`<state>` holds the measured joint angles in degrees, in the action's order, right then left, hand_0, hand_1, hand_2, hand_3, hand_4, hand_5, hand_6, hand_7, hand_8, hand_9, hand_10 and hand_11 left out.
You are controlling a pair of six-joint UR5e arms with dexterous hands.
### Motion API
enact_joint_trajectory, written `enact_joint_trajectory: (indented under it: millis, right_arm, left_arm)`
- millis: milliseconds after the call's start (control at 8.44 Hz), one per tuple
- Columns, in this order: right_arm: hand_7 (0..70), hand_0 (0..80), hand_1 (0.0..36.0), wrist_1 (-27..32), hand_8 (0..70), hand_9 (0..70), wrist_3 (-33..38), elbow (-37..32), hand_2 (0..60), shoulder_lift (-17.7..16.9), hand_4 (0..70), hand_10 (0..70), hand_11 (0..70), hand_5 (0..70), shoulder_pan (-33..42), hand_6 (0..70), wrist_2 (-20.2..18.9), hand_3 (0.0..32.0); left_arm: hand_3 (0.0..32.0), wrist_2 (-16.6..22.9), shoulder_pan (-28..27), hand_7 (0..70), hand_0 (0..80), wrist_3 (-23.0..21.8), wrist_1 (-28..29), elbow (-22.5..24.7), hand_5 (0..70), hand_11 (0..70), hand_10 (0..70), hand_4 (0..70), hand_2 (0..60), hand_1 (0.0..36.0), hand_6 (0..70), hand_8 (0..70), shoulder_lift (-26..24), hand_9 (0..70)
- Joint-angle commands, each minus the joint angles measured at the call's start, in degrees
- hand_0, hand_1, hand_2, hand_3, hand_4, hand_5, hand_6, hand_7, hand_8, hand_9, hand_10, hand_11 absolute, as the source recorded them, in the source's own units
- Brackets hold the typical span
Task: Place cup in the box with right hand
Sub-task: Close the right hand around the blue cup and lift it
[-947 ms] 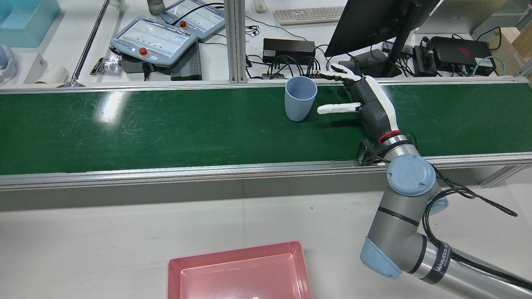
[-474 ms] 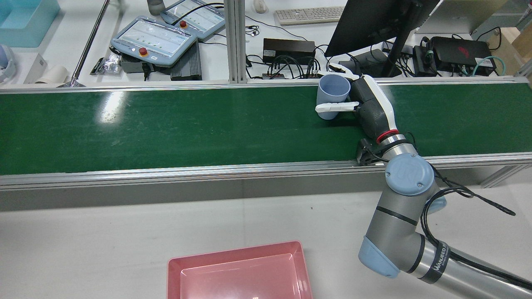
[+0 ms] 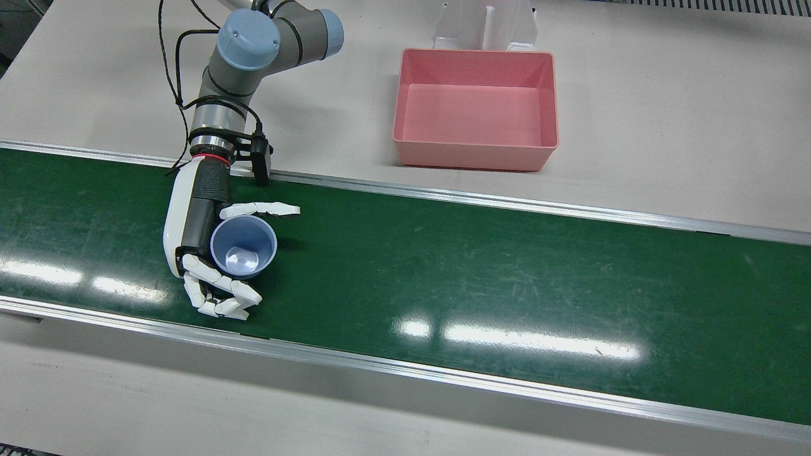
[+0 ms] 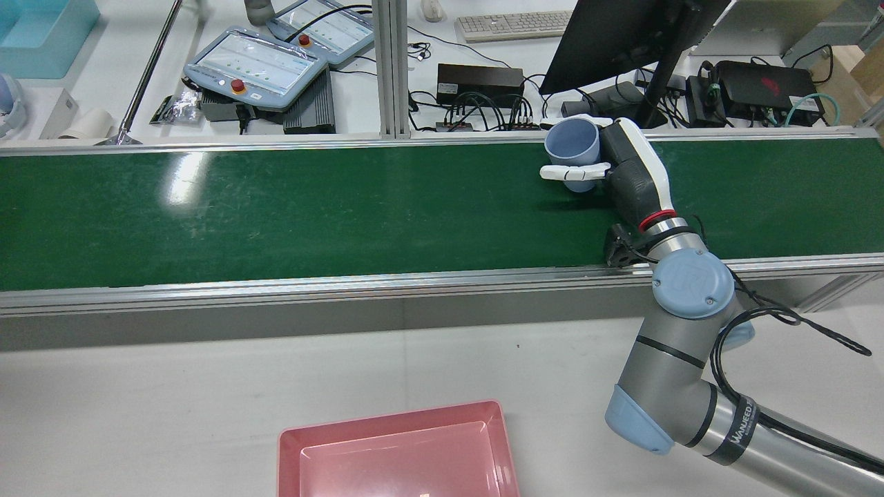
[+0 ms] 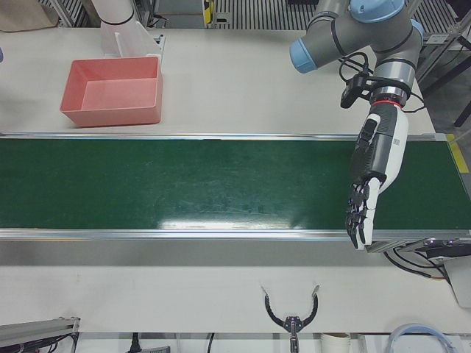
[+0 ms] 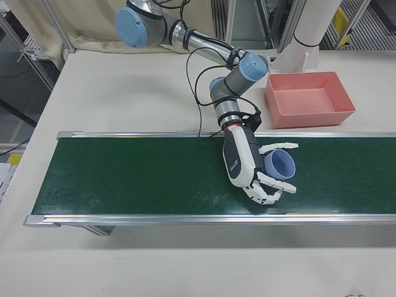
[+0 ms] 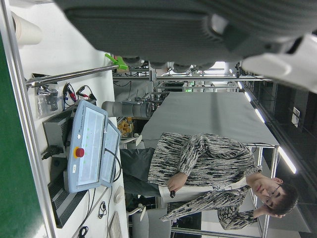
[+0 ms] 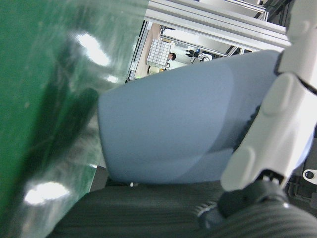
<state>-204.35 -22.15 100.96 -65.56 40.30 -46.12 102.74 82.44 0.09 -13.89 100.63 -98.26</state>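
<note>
A light blue cup [image 3: 244, 247] sits in my right hand [image 3: 196, 234] over the green belt [image 3: 475, 272], mouth up. The thumb crosses its near side and the fingers [image 3: 222, 294] curl round its far side. In the rear view the cup [image 4: 572, 145] is held a little above the belt in the hand [image 4: 632, 172], with a shadow below it. The right hand view shows the cup [image 8: 173, 134] against the palm. The pink box [image 3: 475, 158] stands empty on the white table in front of the belt. My left hand [image 5: 372, 176] hangs open over the belt's other end.
The belt has aluminium rails [image 3: 507, 202] along both long edges. A white pedestal [image 3: 485, 25] stands right by the box. Teach pendants [image 4: 255, 65], a monitor [image 4: 621, 34] and cables lie on the desk beyond the belt.
The cup rode right along the belt into my right hand. The hand closed on it, then rose a little and shifted right with it.
</note>
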Motion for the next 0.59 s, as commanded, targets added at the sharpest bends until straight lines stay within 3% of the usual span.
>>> enact_joint_trajectory:
  millis: [0,118,237,474]
  right_arm:
    - [70.0,51.7,5.3,-0.1,63.8,70.0,0.1,1.8,5.5,-1.4,69.3,48.8,68.4,11.9,1.3,39.1,0.0,0.0]
    - [70.0,51.7,6.3,-0.1,62.6,70.0,-0.2,4.6,5.8,-2.1,50.3,48.1,67.7,12.6,1.2,37.4,0.0,0.0]
    - [70.0,50.2,9.0,-0.2,61.6,70.0,-2.6,9.4,11.4,-2.5,41.8,47.1,66.3,12.5,1.2,36.5,0.0,0.0]
    - [70.0,51.8,5.5,-0.2,59.8,70.0,-13.7,25.0,3.6,-4.5,41.5,44.6,62.9,12.3,-5.5,34.7,0.0,0.0]
  left_arm:
    - [0.0,0.0,0.0,0.0,0.0,0.0,0.0,0.0,0.0,0.0,0.0,0.0,0.0,0.0,0.0,0.0,0.0,0.0]
    - [0.0,0.0,0.0,0.0,0.0,0.0,0.0,0.1,0.0,0.0,0.0,0.0,0.0,0.0,0.0,0.0,0.0,0.0]
    - [0.0,0.0,0.0,0.0,0.0,0.0,0.0,0.1,0.0,0.0,0.0,0.0,0.0,0.0,0.0,0.0,0.0,0.0]
    - [0.0,0.0,0.0,0.0,0.0,0.0,0.1,0.0,0.0,0.0,0.0,0.0,0.0,0.0,0.0,0.0,0.0,0.0]
